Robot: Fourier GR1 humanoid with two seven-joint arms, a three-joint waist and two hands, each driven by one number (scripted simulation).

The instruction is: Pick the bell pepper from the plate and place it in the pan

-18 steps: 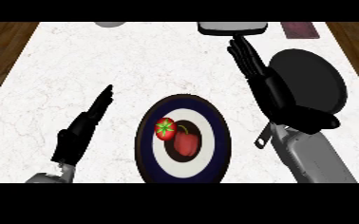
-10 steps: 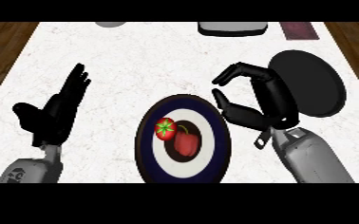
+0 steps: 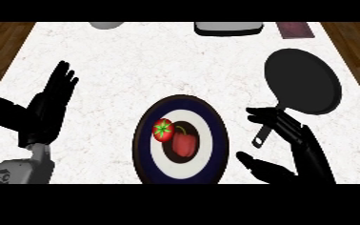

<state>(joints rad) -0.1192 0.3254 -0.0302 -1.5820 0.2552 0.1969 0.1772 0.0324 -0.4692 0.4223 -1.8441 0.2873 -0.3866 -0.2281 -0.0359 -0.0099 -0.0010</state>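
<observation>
At the counter's left, the left hand (image 3: 51, 102) rests with fingers straight and raised, holding nothing. On the dark-rimmed plate (image 3: 215, 138) at centre sits a small red tomato (image 3: 162, 129) with a green top, touching the red bell pepper (image 3: 185, 144), whose long axis runs up and down the view, its curved stem pointing away from the robot. Just right of the plate, the right hand (image 3: 299, 148) is spread, thumb apart from fingers, over the handle of the black pan (image 3: 304, 80).
</observation>
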